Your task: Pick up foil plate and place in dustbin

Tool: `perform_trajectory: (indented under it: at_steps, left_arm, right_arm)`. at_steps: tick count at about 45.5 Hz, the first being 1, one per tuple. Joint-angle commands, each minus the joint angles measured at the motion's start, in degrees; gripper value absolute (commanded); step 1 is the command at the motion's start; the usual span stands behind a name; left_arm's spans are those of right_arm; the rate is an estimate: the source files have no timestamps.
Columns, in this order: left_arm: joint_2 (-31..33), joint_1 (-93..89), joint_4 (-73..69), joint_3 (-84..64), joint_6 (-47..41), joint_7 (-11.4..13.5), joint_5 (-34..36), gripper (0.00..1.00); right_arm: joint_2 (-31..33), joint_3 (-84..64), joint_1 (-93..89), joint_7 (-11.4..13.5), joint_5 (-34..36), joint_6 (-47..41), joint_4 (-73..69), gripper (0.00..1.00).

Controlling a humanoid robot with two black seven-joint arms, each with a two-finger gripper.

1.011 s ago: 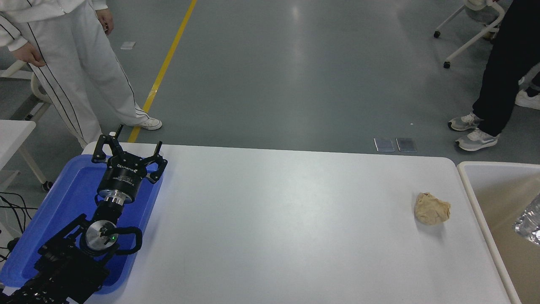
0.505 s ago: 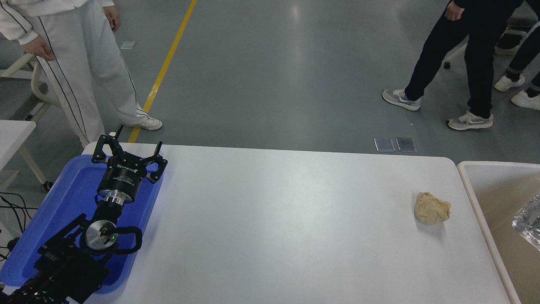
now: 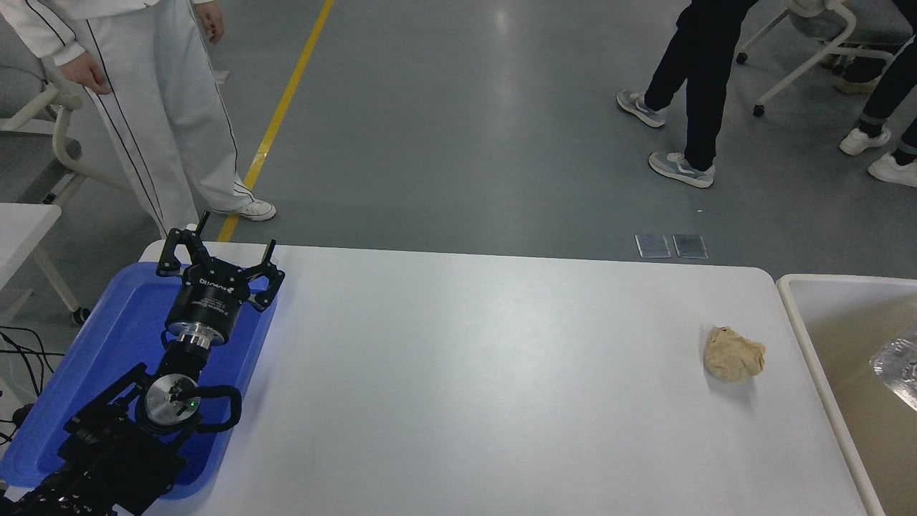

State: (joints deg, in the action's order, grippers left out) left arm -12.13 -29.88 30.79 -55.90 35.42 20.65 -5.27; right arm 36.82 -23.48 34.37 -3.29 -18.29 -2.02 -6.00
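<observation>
The foil plate (image 3: pixel 899 371) shows as a shiny crinkled silver piece at the picture's right edge, above the dustbin (image 3: pixel 802 330), a large cream bin with a beige inside beside the table's right end. Most of the plate is cut off by the frame. My left gripper (image 3: pixel 221 247) is parked over the blue tray at the lower left, its fingers spread open and empty. My right arm and gripper are out of view.
A flat blue tray (image 3: pixel 107 344) lies at the table's left end. A crumpled tan paper ball (image 3: pixel 732 354) sits near the table's right end. A person in white (image 3: pixel 150 107) stands at the far left; a person in black (image 3: pixel 698 64) walks at the far right.
The foil plate has shifted slightly above the bin. The person in black has walked left across the floor, and the person in white has stepped a little right. My left arm has not moved.
</observation>
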Motion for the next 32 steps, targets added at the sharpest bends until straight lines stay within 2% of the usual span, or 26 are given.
perform_trajectory:
  at_steps: [1, 2, 5, 8, 9, 15, 32]
  left_arm:
    - [0.0, 0.0, 0.0, 0.0, 0.0, 0.0, 0.0, 1.00]
    - [0.0, 0.0, 0.1, 0.0, 0.0, 0.0, 0.0, 1.00]
    - [0.0, 0.0, 0.0, 0.0, 0.0, 0.0, 0.0, 1.00]
    - [0.0, 0.0, 0.0, 0.0, 0.0, 0.0, 0.0, 1.00]
    - [0.0, 0.0, 0.1, 0.0, 0.0, 0.0, 0.0, 1.00]
    - [0.0, 0.0, 0.0, 0.0, 0.0, 0.0, 0.0, 1.00]
    - [0.0, 0.0, 0.1, 0.0, 0.0, 0.0, 0.0, 1.00]
  right_arm:
    - [-0.3, 0.8, -0.7, 0.0, 0.2, 1.1, 0.0, 0.00]
    - [-0.3, 0.8, -0.7, 0.0, 0.2, 1.1, 0.0, 0.00]
    - [-0.3, 0.7, -0.7, 0.0, 0.2, 2.0, 0.0, 0.16]
    - [-0.3, 0.8, -0.7, 0.0, 0.2, 4.1, 0.0, 0.48]
    - [-0.3, 0.8, -0.7, -0.1, 0.2, 5.1, 0.0, 0.55]
    - [-2.0, 0.9, -1.1, -0.1, 0.3, 10.4, 0.0, 0.91]
    - [-2.4, 1.0, -1.2, -0.1, 0.3, 11.1, -0.1, 0.96]
